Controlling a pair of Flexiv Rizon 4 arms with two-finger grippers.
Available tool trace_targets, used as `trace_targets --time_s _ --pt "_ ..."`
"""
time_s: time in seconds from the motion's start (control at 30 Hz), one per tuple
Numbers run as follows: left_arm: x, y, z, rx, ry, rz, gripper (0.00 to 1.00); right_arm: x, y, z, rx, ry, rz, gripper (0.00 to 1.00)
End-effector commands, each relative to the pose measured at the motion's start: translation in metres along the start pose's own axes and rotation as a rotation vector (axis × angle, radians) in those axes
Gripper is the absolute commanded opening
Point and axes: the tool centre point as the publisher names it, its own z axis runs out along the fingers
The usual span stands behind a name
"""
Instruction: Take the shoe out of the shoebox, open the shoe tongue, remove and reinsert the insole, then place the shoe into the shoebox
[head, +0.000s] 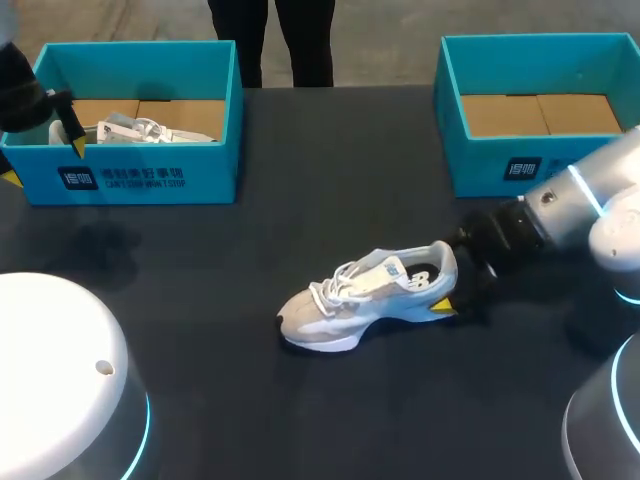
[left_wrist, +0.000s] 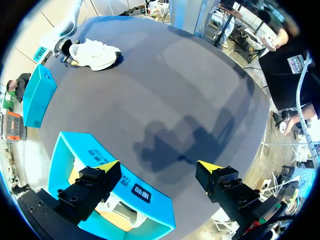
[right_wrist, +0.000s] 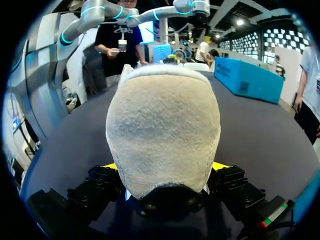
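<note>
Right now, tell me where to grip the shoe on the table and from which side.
Grip the shoe at its heel, coming in from the right arm's side. It stands upright on its sole with the toe pointing away, so the narrow heel faces the right gripper, whose fingers sit on both sides of it.

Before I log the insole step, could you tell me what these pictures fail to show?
Insole: in the head view the shoe opening shows only the insole's heel part; in the right wrist view the heel blocks it.
Second shoe in the left shoebox: head view, the wall hides its lower part; left wrist view, the left gripper finger covers most.
Right gripper fingertips: right wrist view, mostly behind the heel.
</note>
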Motion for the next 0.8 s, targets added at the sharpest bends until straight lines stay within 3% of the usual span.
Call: trace_targets --time_s 0.03,0.2,0.8 --pt "0.001 -0.001 0.000 -0.002 -0.001 0.001 1.00 0.012 0.006 -0.004 0.011 -0.114 0.018 0.00" --pt "0.001 -0.001 0.000 -0.002 -0.001 0.001 1.00 0.014 0.008 -0.003 0.010 -0.160 0.037 0.00" --pt "0.001 -0.001 0.000 -0.002 -0.001 0.001 1.00 0.014 0.015 0.014 -0.003 -0.171 0.055 0.00"
